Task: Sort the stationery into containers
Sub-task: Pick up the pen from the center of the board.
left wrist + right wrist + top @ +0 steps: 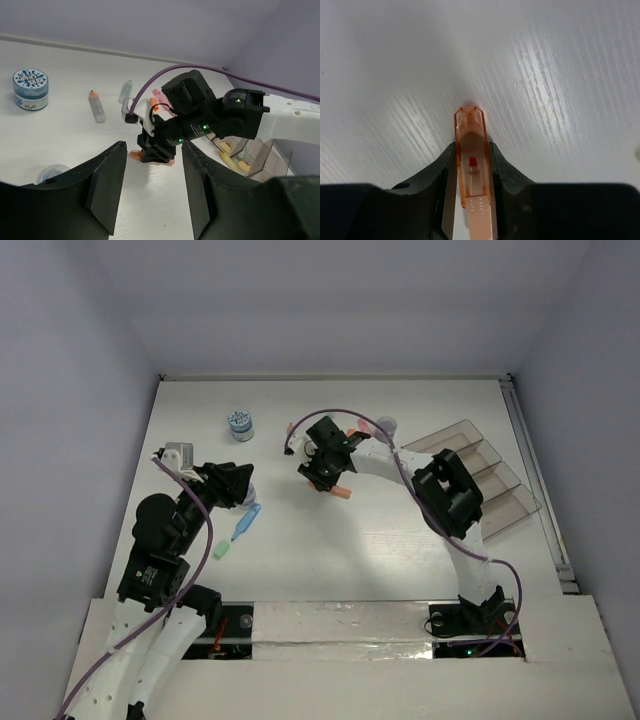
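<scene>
Jaws of the right gripper are closed on an orange pen, mid-table. Its long axis runs in line with the fingers. The rounded end pokes past their tips toward the table and, seen from above, toward the near right. Whether it is lifted I cannot tell. To the left, the left gripper stands part-open with nothing in it.

Sorting looks barely under way. A few yellowish pieces seem to lie in the organiser tray at the right. A blue pen, green eraser, blue-white tub and several pens at the far side wait on the table.
</scene>
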Tool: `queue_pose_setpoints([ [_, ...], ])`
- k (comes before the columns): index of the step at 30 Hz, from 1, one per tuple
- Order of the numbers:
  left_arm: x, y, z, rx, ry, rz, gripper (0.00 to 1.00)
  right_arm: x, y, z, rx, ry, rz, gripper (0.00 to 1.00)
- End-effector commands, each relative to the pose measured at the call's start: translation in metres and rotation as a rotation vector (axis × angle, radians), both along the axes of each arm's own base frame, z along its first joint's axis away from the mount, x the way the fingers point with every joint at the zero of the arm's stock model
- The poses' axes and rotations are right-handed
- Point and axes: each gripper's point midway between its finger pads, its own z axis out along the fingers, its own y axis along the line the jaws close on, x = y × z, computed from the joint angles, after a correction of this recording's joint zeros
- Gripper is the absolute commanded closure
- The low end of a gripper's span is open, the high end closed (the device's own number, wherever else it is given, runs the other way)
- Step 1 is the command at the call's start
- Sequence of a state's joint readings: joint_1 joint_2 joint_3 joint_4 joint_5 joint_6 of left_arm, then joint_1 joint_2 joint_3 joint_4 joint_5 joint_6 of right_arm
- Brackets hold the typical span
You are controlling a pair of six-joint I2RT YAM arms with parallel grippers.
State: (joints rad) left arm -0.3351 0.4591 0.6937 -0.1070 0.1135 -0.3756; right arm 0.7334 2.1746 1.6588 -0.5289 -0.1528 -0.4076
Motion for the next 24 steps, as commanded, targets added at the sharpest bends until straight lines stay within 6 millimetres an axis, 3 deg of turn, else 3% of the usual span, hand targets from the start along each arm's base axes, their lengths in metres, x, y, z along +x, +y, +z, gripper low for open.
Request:
queue_pose_setpoints([
  [1, 0.003, -0.002, 0.007, -0.01, -0.039, -0.012, 0.56, 0.0, 0.0, -0.022, -0.028, -0.013, -0.051, 0.76],
  [6, 0.003, -0.005, 0.006, -0.007, -0.037, -0.024, 0.61, 0.009, 0.013, -0.004, 0.056, -0.035, -0.121, 0.93],
  [9, 0.004, -0.007, 0.004, -0.008, -0.03, -0.033, 0.64, 0.025, 0.025, 0.026, 0.159, -0.093, -0.219, 0.99],
  [13, 0.006, -0.017, -0.005, -0.017, 0.007, -0.079, 0.64, 0.047, 0.035, 0.079, 0.337, -0.168, -0.405, 1.0],
  [14, 0.009, -0.02, -0.009, -0.028, 0.027, -0.091, 0.64, 0.048, 0.037, 0.102, 0.402, -0.185, -0.434, 1.0],
  [17, 0.008, -0.028, -0.018, -0.059, 0.065, -0.125, 0.65, 0.046, 0.036, 0.131, 0.52, -0.198, -0.499, 1.0],
  [18, 0.01, -0.03, -0.017, -0.072, 0.057, -0.13, 0.65, 0.043, 0.034, 0.154, 0.57, -0.216, -0.511, 1.0],
  [20, 0.011, -0.034, -0.017, -0.106, 0.052, -0.145, 0.65, 0.039, 0.028, 0.167, 0.632, -0.221, -0.561, 1.0],
  [21, 0.01, -0.04, -0.032, -0.135, 0.096, -0.166, 0.64, 0.037, 0.025, 0.172, 0.649, -0.219, -0.576, 1.0],
  [22, 0.008, -0.048, -0.037, -0.152, 0.112, -0.205, 0.64, 0.035, 0.026, 0.198, 0.734, -0.234, -0.586, 1.0],
  [23, 0.008, -0.055, -0.038, -0.174, 0.105, -0.227, 0.64, 0.029, 0.024, 0.197, 0.748, -0.217, -0.589, 1.0],
  [24, 0.01, -0.063, -0.061, -0.174, 0.165, -0.242, 0.64, 0.026, 0.024, 0.201, 0.769, -0.207, -0.589, 1.0],
])
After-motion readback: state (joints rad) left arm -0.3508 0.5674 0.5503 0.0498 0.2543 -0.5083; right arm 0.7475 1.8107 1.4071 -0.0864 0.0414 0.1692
